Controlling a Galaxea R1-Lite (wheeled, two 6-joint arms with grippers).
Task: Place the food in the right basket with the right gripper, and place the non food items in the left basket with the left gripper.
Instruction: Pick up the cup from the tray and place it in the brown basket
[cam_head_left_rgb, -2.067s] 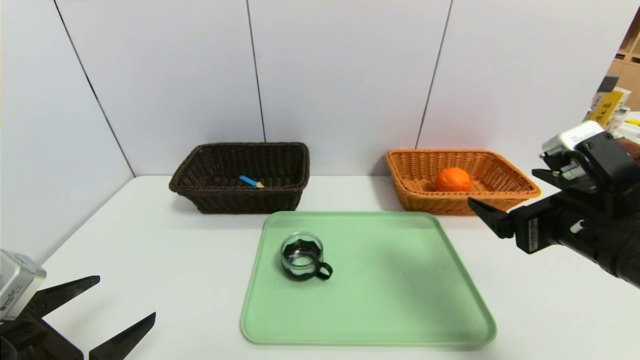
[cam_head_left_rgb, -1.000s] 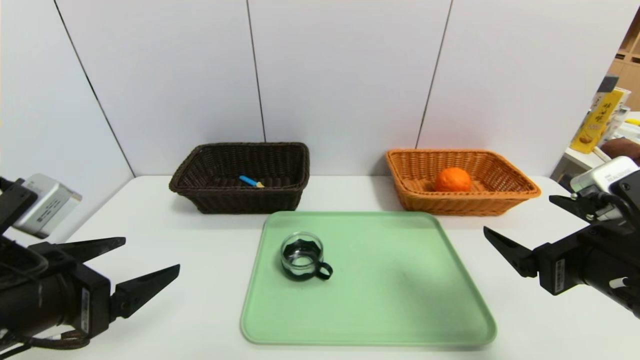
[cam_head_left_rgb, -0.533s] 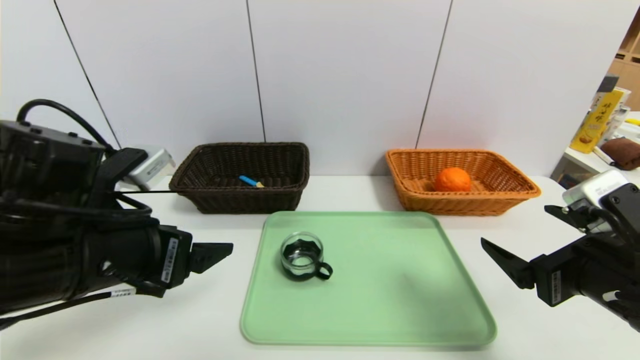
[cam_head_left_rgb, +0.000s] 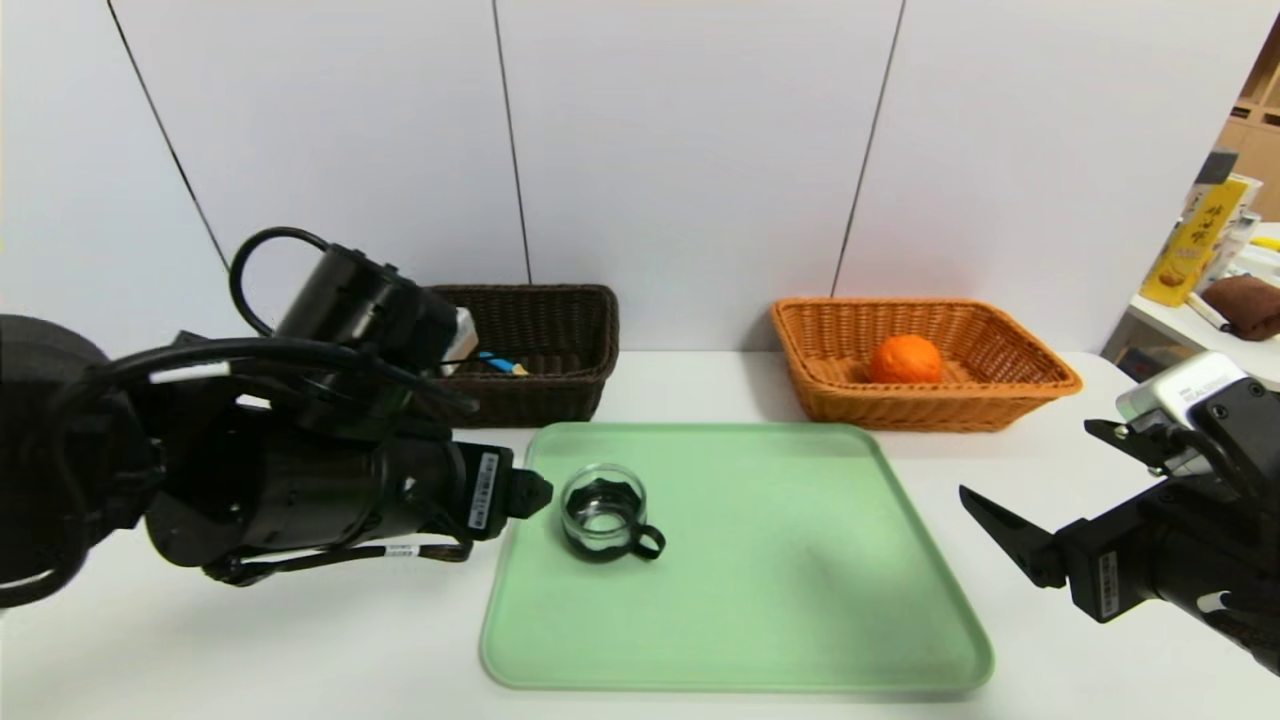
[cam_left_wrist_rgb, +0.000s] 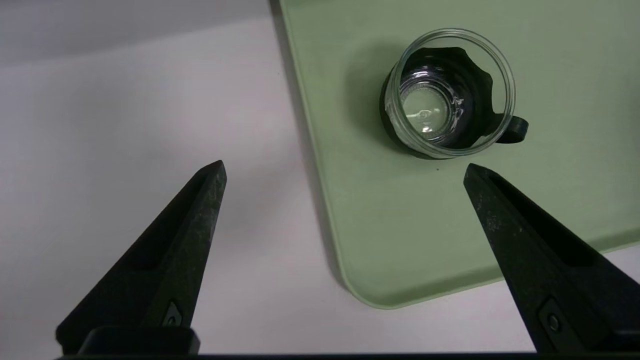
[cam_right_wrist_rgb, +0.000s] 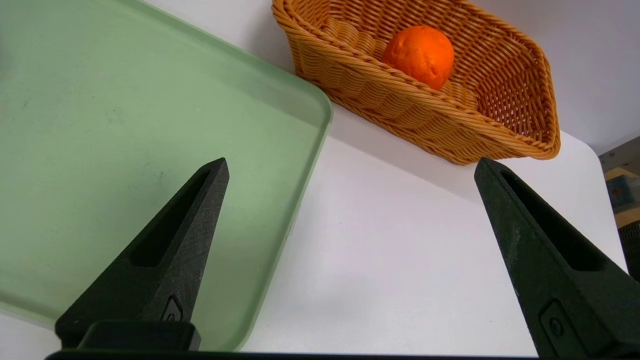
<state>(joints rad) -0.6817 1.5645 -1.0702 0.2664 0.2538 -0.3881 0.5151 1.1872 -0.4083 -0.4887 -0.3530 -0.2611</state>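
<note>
Left claw (cam_left_wrist_rgb: 342, 170) is right up at the near-left edge of the tray now, spread wide with nothing in it, its two black wedge fingers (cam_left_wrist_rgb: 165, 260) pointing down toward the glass cup (cam_head_left_rgb: 603, 513). Two seconds back that claw sat low at the desk's near-left corner; since then the arm has swung in and across, and its bulky black body now hides the left half of the dark basket (cam_head_left_rgb: 545, 340). Over on the right, the right claw (cam_right_wrist_rgb: 350, 165) has slipped back from the orange basket's front edge and is parked low above the desk (cam_head_left_rgb: 1000, 470), fingers also spread and empty.

The cup stands upright on the left part of the tray (cam_head_left_rgb: 800, 600), untouched and in the same spot: clear round glass in a black scalloped holder, with a small black loop handle on the side away from the left claw. The tray is a smooth pale green rectangle with rounded corners and a shallow raised lip. The dark basket is nearly black woven wicker with flared sides, and the blue handle of the spoon (cam_head_left_rgb: 497, 362) peeks out inside it. The right basket (cam_head_left_rgb: 1010, 385) is the same shape in orange-tan weave, holding the orange (cam_head_left_rgb: 905, 359), round with dimpled skin, just as before.
</note>
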